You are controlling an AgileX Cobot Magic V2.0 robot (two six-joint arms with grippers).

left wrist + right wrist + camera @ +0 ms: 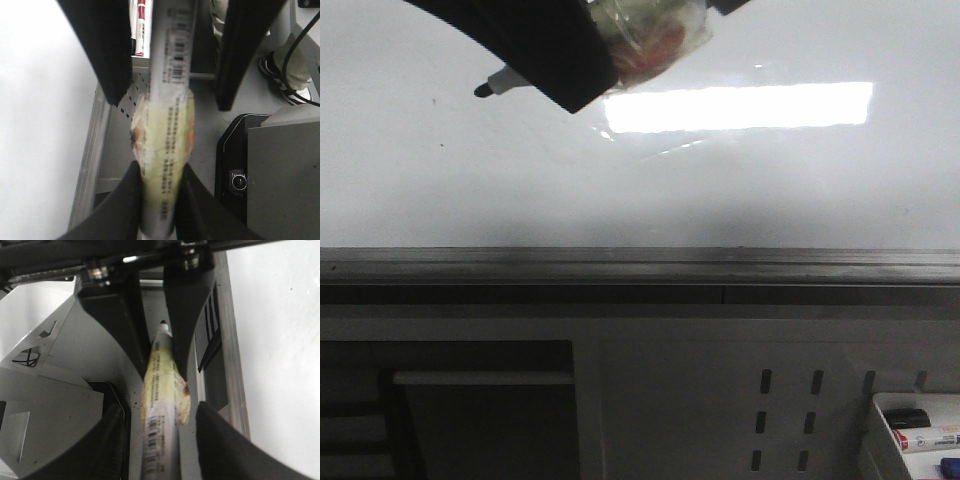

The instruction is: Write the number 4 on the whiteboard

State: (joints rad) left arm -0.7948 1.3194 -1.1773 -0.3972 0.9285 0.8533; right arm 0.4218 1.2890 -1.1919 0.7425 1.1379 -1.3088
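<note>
The whiteboard (720,190) fills the upper front view, with a bright glare patch and a dark grey ledge (640,265) below it. No drawn number 4 shows on it in any view. My left gripper (160,170) is shut on a marker (167,130) wrapped in yellowish tape. In the front view it (555,60) hangs at the top before the board, the black marker tip (480,90) pointing left. My right gripper (160,407) is open, its fingers on either side of the marker's barcoded body (160,435) without touching it.
Below the ledge is a grey perforated panel (720,400) with slots. A white tray (920,435) holding spare markers sits at the lower right. A dark opening (480,420) is at the lower left. A few tiny dark specks dot the board.
</note>
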